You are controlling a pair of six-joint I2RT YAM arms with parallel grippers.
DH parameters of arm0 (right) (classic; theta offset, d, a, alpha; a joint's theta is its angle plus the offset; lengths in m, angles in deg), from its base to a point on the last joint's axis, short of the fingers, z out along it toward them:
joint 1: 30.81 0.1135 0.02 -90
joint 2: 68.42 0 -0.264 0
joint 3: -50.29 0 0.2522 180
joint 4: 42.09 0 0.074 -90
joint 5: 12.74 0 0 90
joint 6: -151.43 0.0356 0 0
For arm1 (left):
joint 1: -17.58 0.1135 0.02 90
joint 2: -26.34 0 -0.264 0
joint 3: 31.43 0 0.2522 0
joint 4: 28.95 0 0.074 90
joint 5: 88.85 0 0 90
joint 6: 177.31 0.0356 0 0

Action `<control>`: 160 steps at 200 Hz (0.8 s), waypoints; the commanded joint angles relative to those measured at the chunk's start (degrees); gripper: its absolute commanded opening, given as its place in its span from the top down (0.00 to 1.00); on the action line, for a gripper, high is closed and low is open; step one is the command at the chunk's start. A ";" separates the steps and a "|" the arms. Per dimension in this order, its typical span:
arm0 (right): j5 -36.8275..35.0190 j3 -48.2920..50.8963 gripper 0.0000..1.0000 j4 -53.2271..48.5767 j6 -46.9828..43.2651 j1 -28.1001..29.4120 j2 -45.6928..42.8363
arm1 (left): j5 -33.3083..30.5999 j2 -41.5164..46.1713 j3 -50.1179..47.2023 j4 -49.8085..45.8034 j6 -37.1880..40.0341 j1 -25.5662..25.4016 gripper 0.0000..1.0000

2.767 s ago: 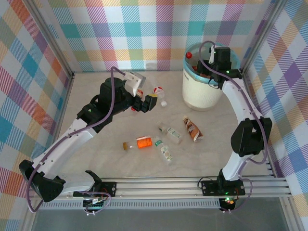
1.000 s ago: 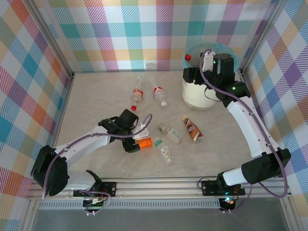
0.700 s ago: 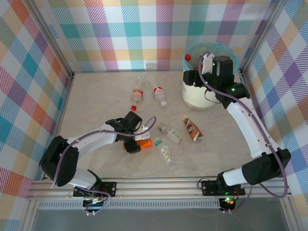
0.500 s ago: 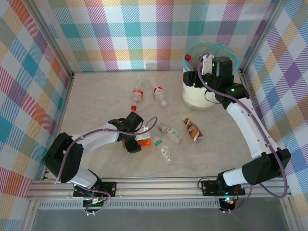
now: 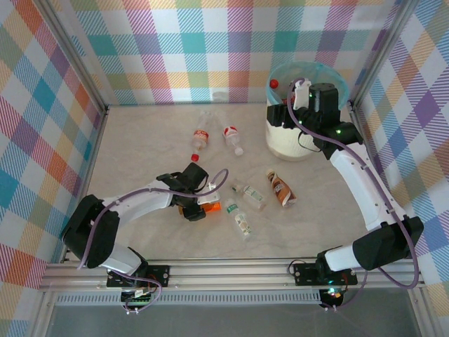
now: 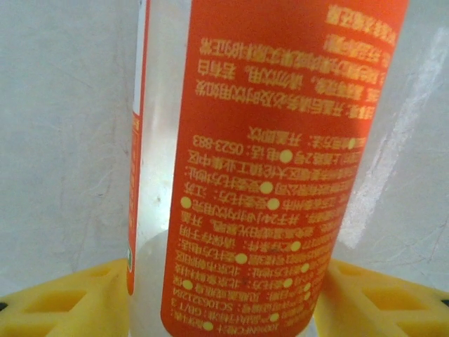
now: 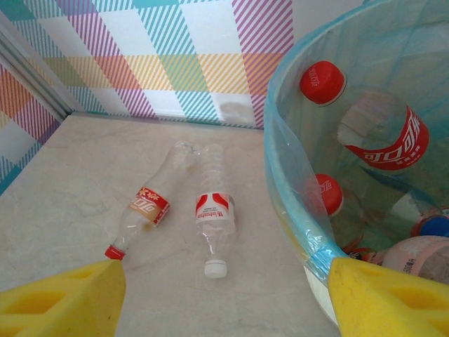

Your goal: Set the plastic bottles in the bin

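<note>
Orange-labelled bottle [image 6: 266,175] lies between the left gripper's [image 6: 224,302] yellow pads [image 6: 63,302], which reach its sides; whether they pinch yet, I cannot tell. The grasp looks underway. Next comes clamp, lift, and carry to the bin [image 7: 287,189] just beside the wide-open, empty right gripper [image 7: 224,302].

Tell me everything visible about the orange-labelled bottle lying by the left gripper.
The orange-labelled bottle is clear plastic, wrapped in a bright orange label printed with yellow text and dots, with a white strip at the label's edge. It lies on its side on the pale marbled table. The left gripper straddles it, one of its yellow fingers on each side; whether they press it is unclear.
</note>
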 commanded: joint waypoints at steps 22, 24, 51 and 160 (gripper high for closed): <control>1.07 0.34 0.24 1.63 -0.61 0.30 -2.43 | 2.99 10.29 -0.18 0.11 -1.55 2.81 0.38; 1.31 0.39 0.24 1.79 -0.61 0.30 -2.48 | 3.09 10.76 -0.14 0.13 -1.66 2.95 0.38; 11.43 2.13 0.24 6.63 -1.14 0.29 -3.26 | 5.34 16.40 1.21 0.55 -4.17 4.29 0.39; 49.10 0.69 0.21 9.41 -10.04 9.72 2.18 | 18.10 24.34 9.06 13.55 -19.44 4.78 0.40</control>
